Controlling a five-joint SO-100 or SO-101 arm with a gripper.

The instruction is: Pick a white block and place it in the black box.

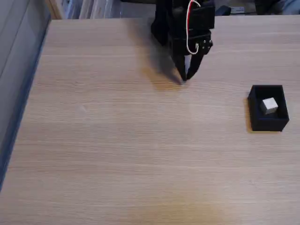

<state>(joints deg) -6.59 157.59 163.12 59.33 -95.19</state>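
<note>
One table (pixel 117 140) takes up most of the fixed view, light wood grain, w/ lots of bare surface: whole left half, centre and bottom strip are open. Its left edge runs diagonally from top left down to bottom left, w/ a grey-blue floor strip beyond it. Far edge sits near the top of the picture, w/ clutter behind it, too blurred to tell. Right and near edges are cut off by the frame.

Arm (pixel 187 23) is black, comes in from top centre, red and white wires looped over its front. It casts a soft shadow on the wood to its left. Gripper (pixel 184 78) points down, tips at or just above the tabletop; fingers meet at a point, clenched on nothing.

Box (pixel 267 123) is black, open-topped, near the right edge of the view, well apart from the gripper, to its lower right. Open wood lies between the two, and on the box's left, above and below it.

Block (pixel 269 106) is white, small, sits inside the box, nearer the far wall, slightly turned vs the walls.
</note>
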